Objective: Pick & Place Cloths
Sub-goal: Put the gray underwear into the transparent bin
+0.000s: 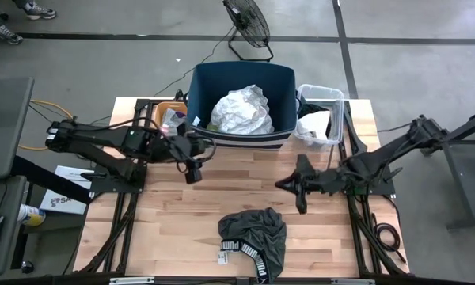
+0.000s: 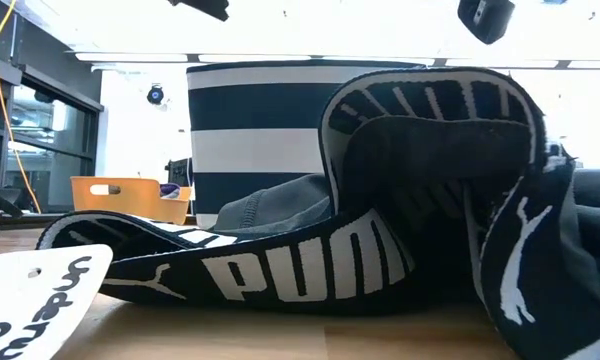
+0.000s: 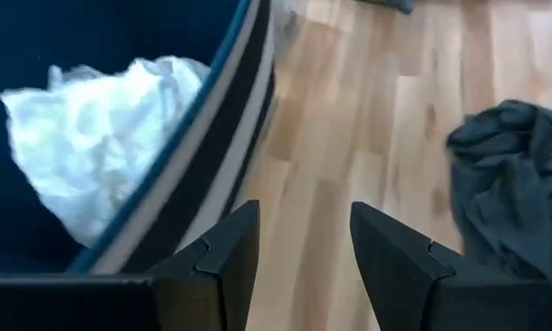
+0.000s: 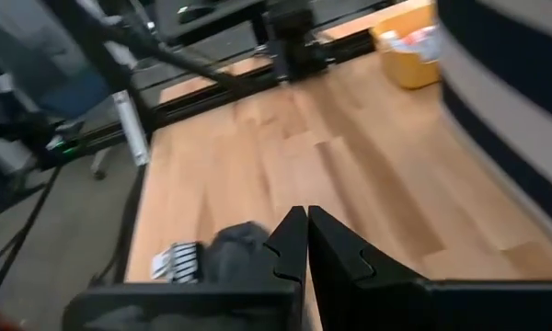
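Observation:
Dark grey shorts with a lettered black-and-white waistband (image 1: pixel 254 239) lie crumpled on the table's near middle, filling the low view (image 2: pixel 380 230). A thin white cloth (image 1: pixel 243 111) lies inside the navy bin; it also shows in the left wrist view (image 3: pixel 92 156). More white and black cloth (image 1: pixel 317 125) sits in a clear tub. My left gripper (image 1: pixel 192 172) hangs open beside the bin's near left corner, holding nothing (image 3: pixel 304 253). My right gripper (image 1: pixel 294 190) hovers shut over the table right of centre, above and beyond the shorts (image 4: pixel 306 230).
The big navy bin (image 1: pixel 241 75) stands at the far middle, with a small orange tray (image 1: pixel 168 115) on its left and a clear tub (image 1: pixel 336 99) on its right. Bare wood (image 1: pixel 166 229) lies between the shorts and the left edge. A fan stands beyond the table.

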